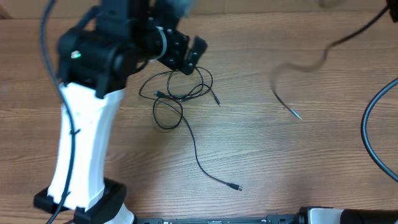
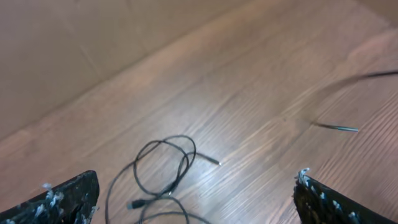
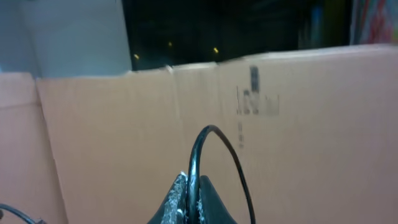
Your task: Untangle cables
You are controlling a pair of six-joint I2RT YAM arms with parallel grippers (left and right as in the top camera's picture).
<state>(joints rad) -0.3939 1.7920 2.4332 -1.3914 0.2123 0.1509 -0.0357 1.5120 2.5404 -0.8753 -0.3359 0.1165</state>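
A thin black cable (image 1: 177, 93) lies in tangled loops on the wood table, and its tail runs down to a plug (image 1: 234, 186). My left gripper (image 1: 189, 55) hangs open high above the loops, touching nothing. In the left wrist view the loops (image 2: 163, 168) lie between the spread fingers (image 2: 196, 186). A second cable (image 1: 311, 65), blurred, rises from its tip (image 1: 295, 114) toward the top right. It also shows in the left wrist view (image 2: 336, 127). My right gripper (image 3: 191, 190) is shut on a black cable (image 3: 205, 140), which arches above the fingers. It is out of the overhead view.
A thick black hose (image 1: 370, 134) curves along the right edge of the table. The left arm's white base (image 1: 81, 155) stands at the front left. A cardboard wall (image 3: 298, 162) fills the right wrist view and also backs the table (image 2: 62, 56).
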